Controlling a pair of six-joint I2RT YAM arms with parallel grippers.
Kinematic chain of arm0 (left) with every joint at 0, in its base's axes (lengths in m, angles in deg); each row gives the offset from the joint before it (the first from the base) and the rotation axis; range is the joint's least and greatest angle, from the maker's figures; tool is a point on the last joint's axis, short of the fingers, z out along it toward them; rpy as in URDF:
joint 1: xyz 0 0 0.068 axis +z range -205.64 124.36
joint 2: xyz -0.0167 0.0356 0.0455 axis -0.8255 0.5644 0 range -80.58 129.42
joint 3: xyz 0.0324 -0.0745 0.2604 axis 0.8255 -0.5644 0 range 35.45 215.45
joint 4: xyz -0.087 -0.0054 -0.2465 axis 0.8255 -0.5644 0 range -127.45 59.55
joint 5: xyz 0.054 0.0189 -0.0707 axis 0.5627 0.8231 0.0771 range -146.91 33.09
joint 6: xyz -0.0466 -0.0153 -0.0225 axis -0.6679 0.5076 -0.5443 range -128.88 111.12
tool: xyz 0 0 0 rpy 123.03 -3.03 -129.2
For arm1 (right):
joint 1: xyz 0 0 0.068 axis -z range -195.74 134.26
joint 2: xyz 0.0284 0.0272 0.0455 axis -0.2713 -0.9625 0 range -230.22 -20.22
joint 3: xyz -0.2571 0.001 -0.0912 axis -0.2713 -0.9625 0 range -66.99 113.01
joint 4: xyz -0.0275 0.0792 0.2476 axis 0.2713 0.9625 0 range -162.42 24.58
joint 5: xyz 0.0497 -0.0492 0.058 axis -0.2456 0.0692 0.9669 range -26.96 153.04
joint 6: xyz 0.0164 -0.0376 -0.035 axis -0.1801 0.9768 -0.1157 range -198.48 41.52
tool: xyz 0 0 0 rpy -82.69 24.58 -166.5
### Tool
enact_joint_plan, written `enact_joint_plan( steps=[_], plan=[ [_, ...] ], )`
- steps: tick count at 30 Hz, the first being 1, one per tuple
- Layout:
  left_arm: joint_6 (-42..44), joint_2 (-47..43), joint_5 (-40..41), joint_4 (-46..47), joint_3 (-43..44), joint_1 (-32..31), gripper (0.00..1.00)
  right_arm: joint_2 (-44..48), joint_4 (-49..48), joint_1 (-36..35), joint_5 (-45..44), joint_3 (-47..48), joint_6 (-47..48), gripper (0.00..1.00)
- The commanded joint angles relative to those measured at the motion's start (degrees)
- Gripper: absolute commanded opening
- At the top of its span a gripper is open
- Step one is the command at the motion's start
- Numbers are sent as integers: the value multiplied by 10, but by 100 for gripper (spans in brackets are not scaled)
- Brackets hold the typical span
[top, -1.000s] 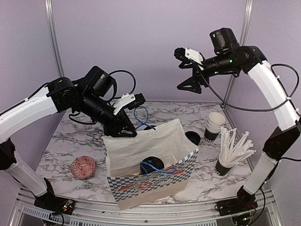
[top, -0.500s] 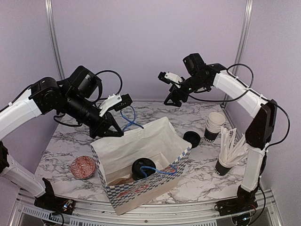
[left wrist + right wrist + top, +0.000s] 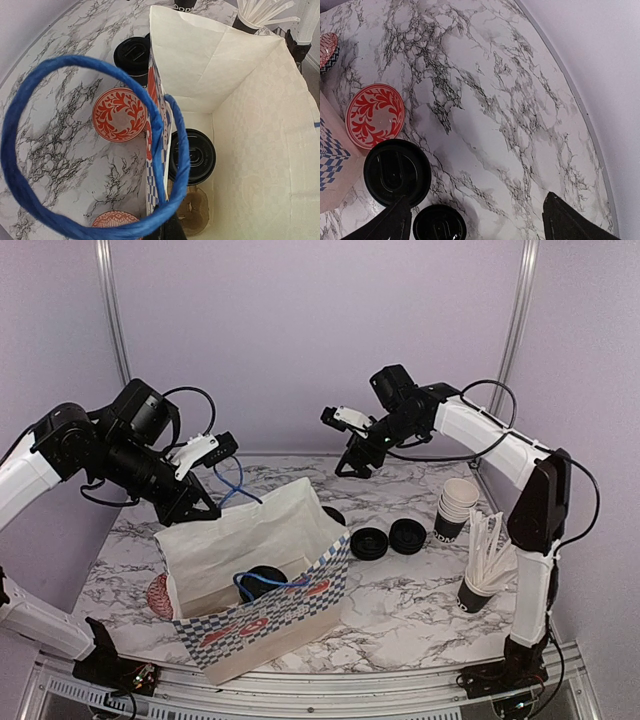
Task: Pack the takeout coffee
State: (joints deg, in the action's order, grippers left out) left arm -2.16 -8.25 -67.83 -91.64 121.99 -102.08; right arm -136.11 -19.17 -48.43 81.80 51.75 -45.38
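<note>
Overhead view: a paper bag (image 3: pixel 270 625) with a blue checked band stands open at lower centre on the marble table (image 3: pixel 420 610). One lidded cup (image 3: pixel 262 580) is seen upright on the bag's floor; in the left wrist view it (image 3: pixel 195 155) sits at mid-frame, beside a brown patch that cannot be identified.

The left gripper (image 3: pixel 197 508) is held at the bag's upper-left rim, its fingers clenched on the paper — the blue rope handle's loop (image 3: pixel 20 150) fills the left half of the wrist view.

Two more lidded cups (image 3: pixel 369 542) stand side by side on the table just right of the bag, and a third cup (image 3: pixel 333 513) is partly hidden behind the bag's far corner.

The right gripper (image 3: pixel 350 448) hangs in the air at upper centre, above the back of the table, its fingers spread and nothing between them; in its wrist view (image 3: pixel 476 197) two black lids show at lower left, near a red bowl (image 3: pixel 375 115).

At the right edge, a stack of open cups (image 3: pixel 458 505) and a cup of straws (image 3: pixel 490 560) are set near each other.
</note>
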Motion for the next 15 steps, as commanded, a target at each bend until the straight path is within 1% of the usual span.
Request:
enact_joint_plan(
  steps=[1, 6, 9, 11, 15],
  plan=[
    [-7, 2, 15, -34, -1, 4, 0, -39, 1, -30, 7, 33, 2, 89],
    [-12, 9, 16, -48, 11, 5, 0, -69, 26, -59, 12, 65, -1, 90],
    [-13, 8, 17, -51, 9, 5, 0, -72, 49, -70, 10, 65, 3, 90],
    [-14, 7, 17, -52, 6, 5, 0, -75, 64, -72, 9, 64, 4, 95],
    [-15, 9, 10, -52, 3, 5, 0, -81, 78, -75, -1, 65, 1, 96]
  ],
)
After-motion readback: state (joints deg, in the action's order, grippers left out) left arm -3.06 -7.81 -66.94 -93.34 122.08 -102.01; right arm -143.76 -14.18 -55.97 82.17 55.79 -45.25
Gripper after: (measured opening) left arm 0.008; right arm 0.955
